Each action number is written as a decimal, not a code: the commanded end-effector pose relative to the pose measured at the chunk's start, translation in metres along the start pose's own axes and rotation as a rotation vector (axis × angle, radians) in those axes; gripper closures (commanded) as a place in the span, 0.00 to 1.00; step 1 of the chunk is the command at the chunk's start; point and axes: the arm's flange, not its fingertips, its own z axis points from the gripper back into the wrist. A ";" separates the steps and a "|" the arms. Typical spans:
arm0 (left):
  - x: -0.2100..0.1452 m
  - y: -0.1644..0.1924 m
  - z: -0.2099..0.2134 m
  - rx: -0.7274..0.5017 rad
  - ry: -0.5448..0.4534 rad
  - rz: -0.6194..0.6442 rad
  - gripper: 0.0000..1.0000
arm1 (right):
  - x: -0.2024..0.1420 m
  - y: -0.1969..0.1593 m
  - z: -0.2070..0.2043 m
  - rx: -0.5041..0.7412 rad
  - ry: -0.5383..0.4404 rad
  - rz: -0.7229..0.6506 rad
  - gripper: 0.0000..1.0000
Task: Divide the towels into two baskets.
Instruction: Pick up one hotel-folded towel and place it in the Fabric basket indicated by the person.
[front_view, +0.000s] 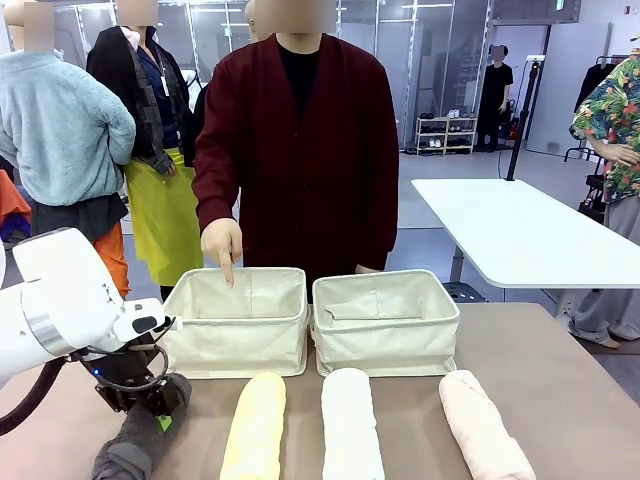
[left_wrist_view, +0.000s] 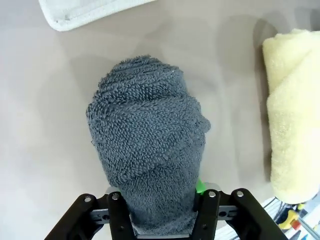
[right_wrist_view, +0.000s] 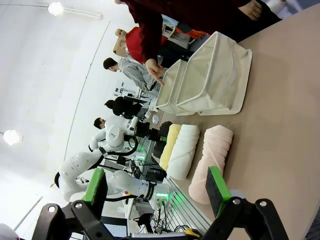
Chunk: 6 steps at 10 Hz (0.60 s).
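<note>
The brown surface (front_view: 560, 370) is carrying all the task things. Seen from the robot's side, a person (front_view: 310, 130) in a dark red cardigan is standing at its 12 o'clock edge. A white table (front_view: 520, 230) is standing behind, off toward 2 o'clock. The white left arm (front_view: 55, 300) is coming in from 9 o'clock and bending down over the near left corner.

The two baskets are sitting side by side at the far middle, their rims almost touching. The left basket (front_view: 240, 335) is lying toward 11 o'clock and the right basket (front_view: 385, 340) toward 1 o'clock. Both are showing bare cloth where their insides are visible.

Four rolled towels are lying in a row on the near side:
- The dark grey towel (front_view: 135, 445) is lying at the 8 o'clock end, its far end leaning toward 1 o'clock.
- The pale yellow towel (front_view: 255, 425) is lying at 6 o'clock of the left basket.
- The white towel (front_view: 350, 425) is lying at 6 o'clock of the right basket.
- The pale pink towel (front_view: 485, 425) is lying at the 4 o'clock end.

The yellow roll is lying near the grey one at its 3 o'clock, apart from it.

The robot's left hand (front_view: 150, 412) is reaching down from above and clamping the dark grey towel. Its black fingers (left_wrist_view: 206, 215) are pressing into both sides of the roll, which is bulging out beyond them.

The robot's right hand (right_wrist_view: 156, 187) is hanging off to the side, with its green pads spread wide and nothing between them.

The person's hand (front_view: 222, 245) is pointing one finger down into the left basket at its far wall.
</note>
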 end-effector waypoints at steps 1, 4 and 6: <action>-0.112 -0.019 0.017 -0.070 0.039 -0.149 1.00 | 0.000 0.005 0.001 0.006 -0.003 0.000 0.00; -0.094 -0.032 0.079 -0.090 0.028 -0.407 1.00 | 0.000 0.005 0.001 0.006 -0.003 0.000 0.00; -0.078 -0.029 0.097 -0.073 -0.025 -0.500 1.00 | 0.000 0.005 0.001 0.006 -0.003 0.000 0.00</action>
